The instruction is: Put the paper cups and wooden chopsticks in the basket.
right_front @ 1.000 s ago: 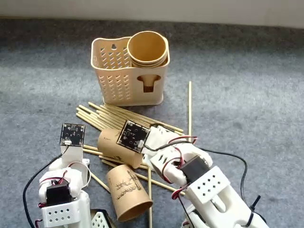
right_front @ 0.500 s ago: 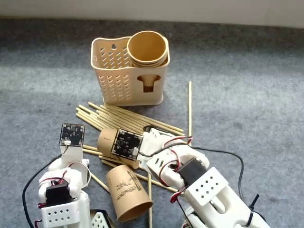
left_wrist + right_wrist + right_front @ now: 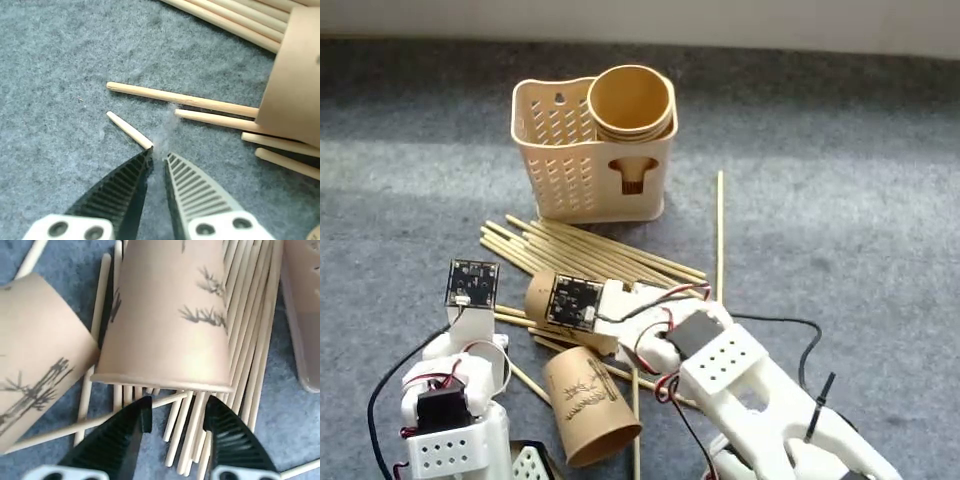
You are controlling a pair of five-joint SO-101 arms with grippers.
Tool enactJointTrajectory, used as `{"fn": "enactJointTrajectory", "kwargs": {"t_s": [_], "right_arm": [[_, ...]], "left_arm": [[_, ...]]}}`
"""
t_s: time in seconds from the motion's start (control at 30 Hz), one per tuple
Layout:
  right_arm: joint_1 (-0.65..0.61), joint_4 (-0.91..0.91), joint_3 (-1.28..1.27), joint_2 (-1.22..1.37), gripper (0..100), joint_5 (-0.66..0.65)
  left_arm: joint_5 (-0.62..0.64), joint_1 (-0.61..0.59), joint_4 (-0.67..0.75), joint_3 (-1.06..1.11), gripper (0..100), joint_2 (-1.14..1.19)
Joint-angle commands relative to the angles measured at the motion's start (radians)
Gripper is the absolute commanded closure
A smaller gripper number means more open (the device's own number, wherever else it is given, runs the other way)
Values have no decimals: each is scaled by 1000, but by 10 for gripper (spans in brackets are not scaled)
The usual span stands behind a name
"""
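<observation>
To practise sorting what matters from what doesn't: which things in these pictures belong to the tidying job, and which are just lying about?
Belong to the job:
beige perforated plastic basket
tan paper cups stacked inside it
two tan bamboo-print paper cups on their sides
pale wooden chopsticks strewn before the basket

Just lying about:
grey carpeted surface
red and black wires on the right arm

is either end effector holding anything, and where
Nothing is held. The right end effector is open just short of the rim of a lying cup; the left end effector is empty.
</observation>
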State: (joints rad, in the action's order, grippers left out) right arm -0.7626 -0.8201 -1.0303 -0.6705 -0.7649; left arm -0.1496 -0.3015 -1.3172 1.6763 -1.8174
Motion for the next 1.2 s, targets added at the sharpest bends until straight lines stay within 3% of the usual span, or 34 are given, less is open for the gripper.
{"fn": "enactJointTrajectory", "kwargs": {"t_s": [0.0, 0.5, 0.63, 1.17], "right_arm": [[19, 13, 128, 64, 821, -5], [51, 96, 168, 84, 821, -2], [79, 94, 166, 71, 821, 75], [-58, 110, 142, 84, 822, 80]], "left_arm": [[-2, -7, -5, 19, 947, -4], [-2, -7, -5, 19, 947, -4], [-2, -7, -5, 19, 947, -4], [-2, -7, -5, 19, 947, -4]]}}
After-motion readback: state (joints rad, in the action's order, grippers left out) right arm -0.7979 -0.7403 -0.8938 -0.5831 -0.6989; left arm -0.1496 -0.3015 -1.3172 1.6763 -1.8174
